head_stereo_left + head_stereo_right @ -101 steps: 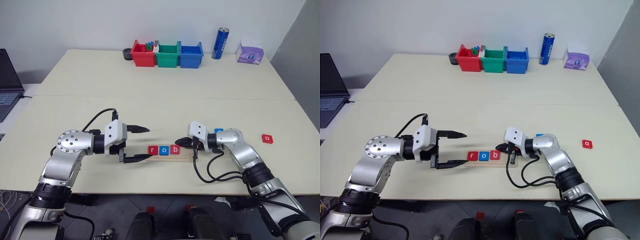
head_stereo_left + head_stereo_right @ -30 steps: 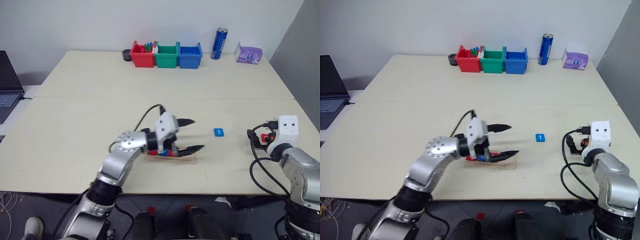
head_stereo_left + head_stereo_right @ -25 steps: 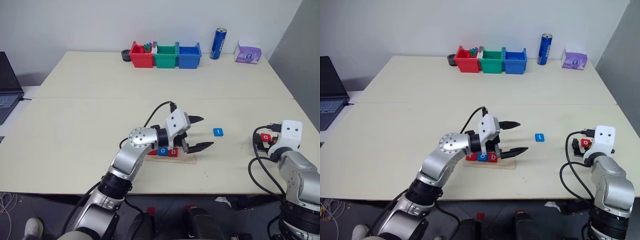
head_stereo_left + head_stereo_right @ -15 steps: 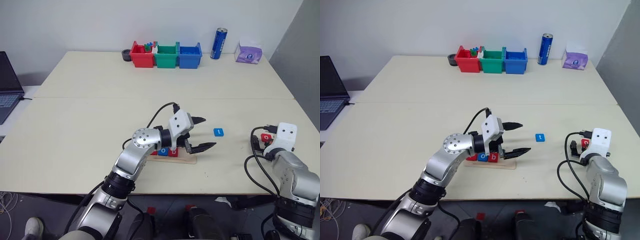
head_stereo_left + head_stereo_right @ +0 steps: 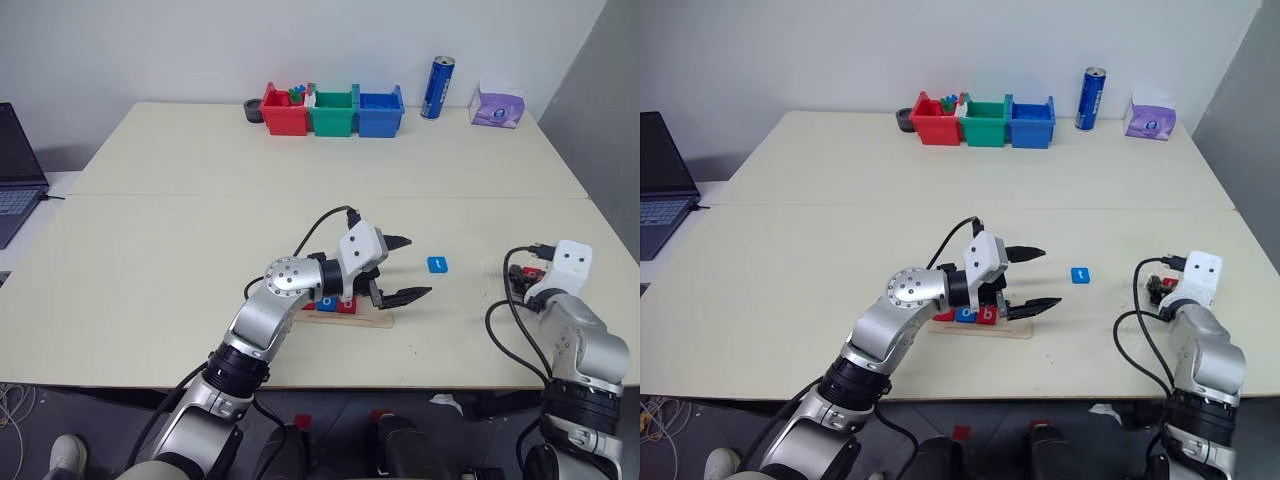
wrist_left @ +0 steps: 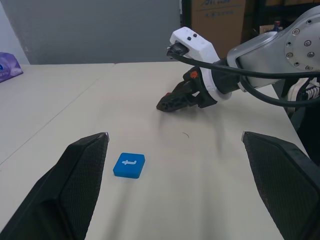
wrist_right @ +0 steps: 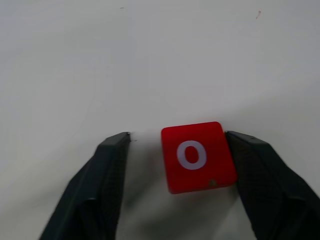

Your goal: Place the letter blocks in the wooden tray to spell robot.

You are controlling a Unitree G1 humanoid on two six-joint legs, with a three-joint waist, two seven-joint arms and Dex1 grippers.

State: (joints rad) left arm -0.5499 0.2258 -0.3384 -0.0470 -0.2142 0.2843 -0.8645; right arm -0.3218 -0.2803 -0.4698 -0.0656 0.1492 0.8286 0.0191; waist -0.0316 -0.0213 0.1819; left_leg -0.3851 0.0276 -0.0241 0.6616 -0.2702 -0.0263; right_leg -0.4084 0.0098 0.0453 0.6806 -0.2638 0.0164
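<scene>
Cream table under a white wall; grey panel at right
Left gripper spread wide over the wooden tray; right gripper fingers apart around red o block

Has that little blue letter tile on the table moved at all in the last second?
No. The blue tile lies in the same spot, off the wooden tray toward the right arm's side.
</scene>
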